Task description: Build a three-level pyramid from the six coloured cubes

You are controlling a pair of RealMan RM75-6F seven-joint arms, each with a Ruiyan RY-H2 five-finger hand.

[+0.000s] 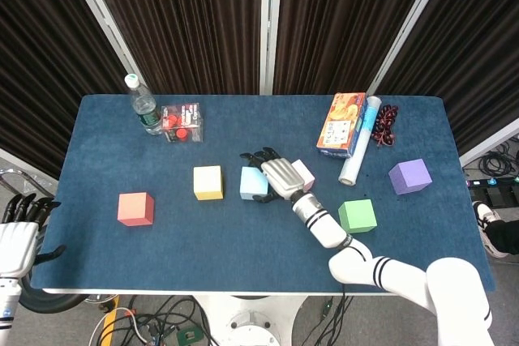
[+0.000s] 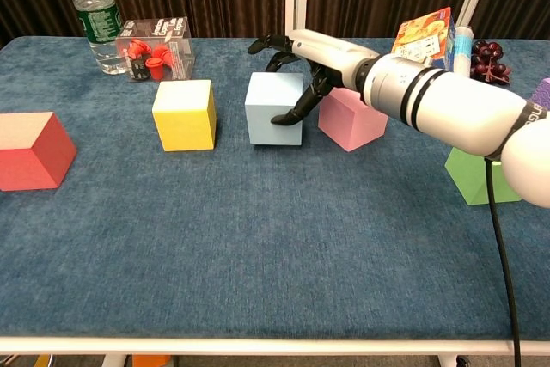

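6 cubes lie scattered on the blue tabletop (image 1: pixel 97 249), none stacked, so the pyramid is not yet begun. From the robot's left to its right sit the red cube (image 1: pixel 135 208), the yellow cube (image 1: pixel 208 182), the light blue cube (image 1: pixel 254 183), the pink cube (image 2: pixel 352 119), the green cube (image 1: pixel 357 215) and the purple cube (image 1: pixel 409 176). The right hand (image 2: pixel 296 70) reaches over the middle of the row; its dark fingers (image 2: pixel 292 113) are spread and straddle the light blue cube, the thumb across its front and the others behind it. I judge it is closing for a grasp or nudging the cube toward the yellow one to form a base row; I cannot tell if it truly grips. The left hand (image 1: pixel 18 237) hangs off the tabletop's left edge, fingers apart, holding nothing. Bare cloth in front gives building room, while the bottle (image 1: pixel 143 104), the clear box (image 1: pixel 182 122) and the snack box (image 1: pixel 341 125) crowd the far edge.
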